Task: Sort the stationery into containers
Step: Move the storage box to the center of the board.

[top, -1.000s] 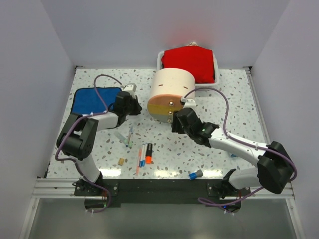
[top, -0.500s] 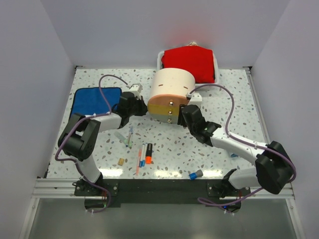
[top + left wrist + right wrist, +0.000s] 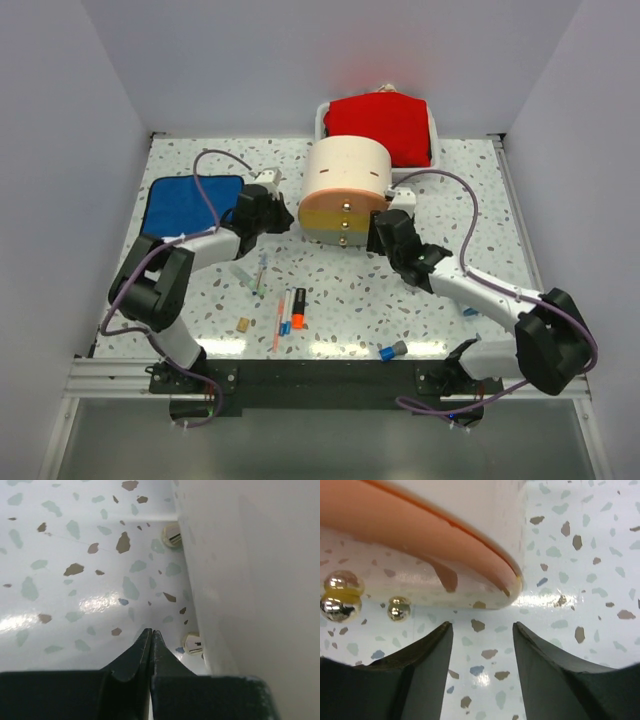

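The cream half-cylinder drawer unit [image 3: 345,185] stands mid-table with yellow-orange drawer fronts and gold knobs [image 3: 343,225] facing the arms. My left gripper [image 3: 285,222] is shut and empty, right beside the unit's left wall [image 3: 250,570]. My right gripper [image 3: 378,238] is open and empty at the unit's lower right corner; the drawer front [image 3: 420,530] and a gold knob [image 3: 342,595] show in the right wrist view. Pens and markers [image 3: 288,312], a tan eraser [image 3: 242,324], a clear tube [image 3: 243,272] and a blue-grey cap piece [image 3: 392,351] lie on the near table.
A blue cloth [image 3: 190,200] lies at the left. A white tray with red cloth [image 3: 382,125] stands behind the unit. A small blue item [image 3: 468,312] lies under the right forearm. Two small white feet [image 3: 193,644] show at the unit's base.
My right gripper has moved from in front of the drawers to the unit's right corner. My left gripper has moved only slightly right, closer to the unit's left side.
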